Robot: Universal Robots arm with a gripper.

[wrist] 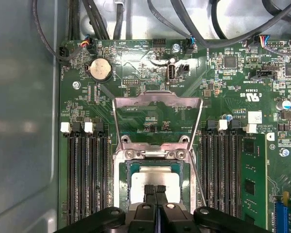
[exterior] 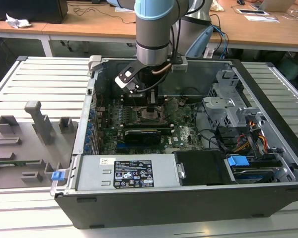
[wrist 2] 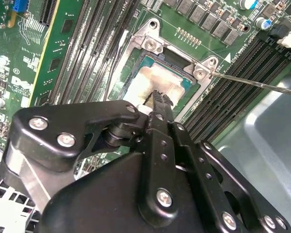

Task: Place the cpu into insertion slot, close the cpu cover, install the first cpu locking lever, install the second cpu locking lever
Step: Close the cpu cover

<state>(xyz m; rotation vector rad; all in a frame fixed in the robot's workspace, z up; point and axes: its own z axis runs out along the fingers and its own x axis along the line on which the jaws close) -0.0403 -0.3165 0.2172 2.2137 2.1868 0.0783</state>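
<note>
The arm (exterior: 154, 29) reaches down into the open case (exterior: 139, 208), which sits on the desk (exterior: 44, 79). Its jaws are pressed together, with their tips over the middle of the slot (wrist: 119, 182). They are on or just above the cpu (wrist: 155, 175); I cannot tell whether they touch it. The cpu lies flat inside the slot, silvery side up. The cover (wrist: 157, 98) stands swung open, hinged at the slot's edge. A thin lever (wrist 2: 257, 85) juts free from one corner of the slot.
</note>
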